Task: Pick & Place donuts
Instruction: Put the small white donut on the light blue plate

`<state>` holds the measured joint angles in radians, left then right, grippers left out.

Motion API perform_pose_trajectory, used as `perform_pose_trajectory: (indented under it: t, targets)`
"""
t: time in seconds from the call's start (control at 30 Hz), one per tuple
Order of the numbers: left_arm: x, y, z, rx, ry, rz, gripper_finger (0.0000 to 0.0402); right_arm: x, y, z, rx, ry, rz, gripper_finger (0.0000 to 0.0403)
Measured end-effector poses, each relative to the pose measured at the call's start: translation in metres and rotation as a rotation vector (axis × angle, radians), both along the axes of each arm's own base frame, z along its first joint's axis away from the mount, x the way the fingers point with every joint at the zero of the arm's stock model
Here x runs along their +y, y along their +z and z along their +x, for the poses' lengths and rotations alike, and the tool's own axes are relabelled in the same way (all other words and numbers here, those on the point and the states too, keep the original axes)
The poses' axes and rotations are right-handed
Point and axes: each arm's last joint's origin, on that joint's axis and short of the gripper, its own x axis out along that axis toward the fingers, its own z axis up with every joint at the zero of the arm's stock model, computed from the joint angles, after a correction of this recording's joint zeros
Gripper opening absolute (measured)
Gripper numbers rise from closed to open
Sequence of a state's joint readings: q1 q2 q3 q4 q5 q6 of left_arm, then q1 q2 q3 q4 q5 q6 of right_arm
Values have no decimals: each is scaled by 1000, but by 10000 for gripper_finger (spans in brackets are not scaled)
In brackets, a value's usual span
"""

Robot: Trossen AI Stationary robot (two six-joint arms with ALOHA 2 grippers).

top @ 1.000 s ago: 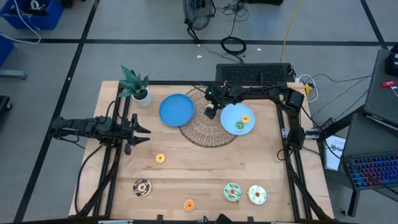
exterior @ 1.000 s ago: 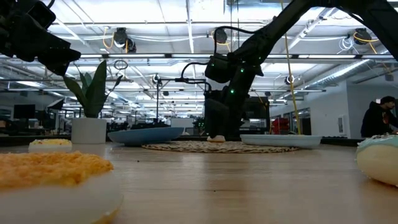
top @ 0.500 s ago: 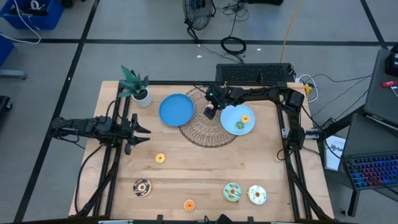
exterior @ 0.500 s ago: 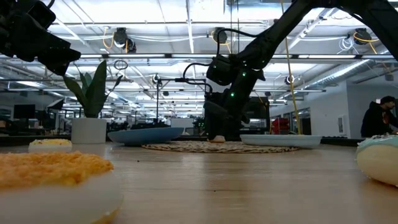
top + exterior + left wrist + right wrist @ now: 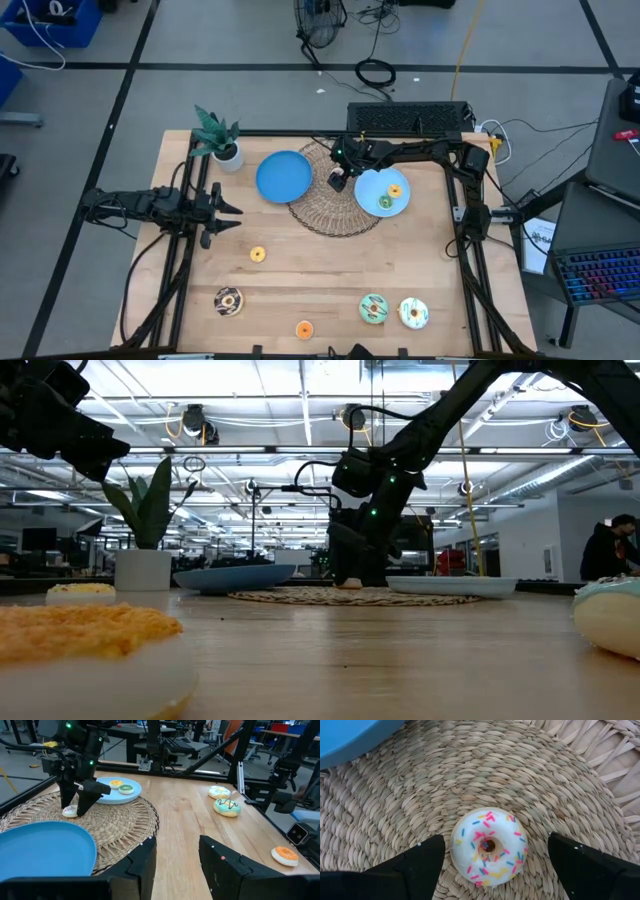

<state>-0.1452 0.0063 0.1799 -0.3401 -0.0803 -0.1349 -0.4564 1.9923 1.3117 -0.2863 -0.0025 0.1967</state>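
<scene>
A white-frosted donut with sprinkles lies flat on the wicker mat. My right gripper hangs just over it, open, with one finger on either side and a gap to each. In the high view this gripper is between the two blue plates. The light blue plate holds an orange donut and a green donut. My left gripper waits open at the table's left, holding nothing.
A darker blue plate lies on the mat's left part, a potted plant at the far left. Loose donuts lie nearer the front: yellow, chocolate, orange, green-frosted, white.
</scene>
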Motion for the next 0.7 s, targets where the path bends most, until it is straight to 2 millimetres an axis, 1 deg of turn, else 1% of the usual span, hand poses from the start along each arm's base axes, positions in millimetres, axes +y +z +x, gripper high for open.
perform_pose_trajectory:
  t: [0.37,0.7]
  targets:
    - [0,0,0,0,0,0,150,0,0,0,2,0,0,326]
    - [0,0,0,0,0,0,150,0,0,0,4,-3,-2,278]
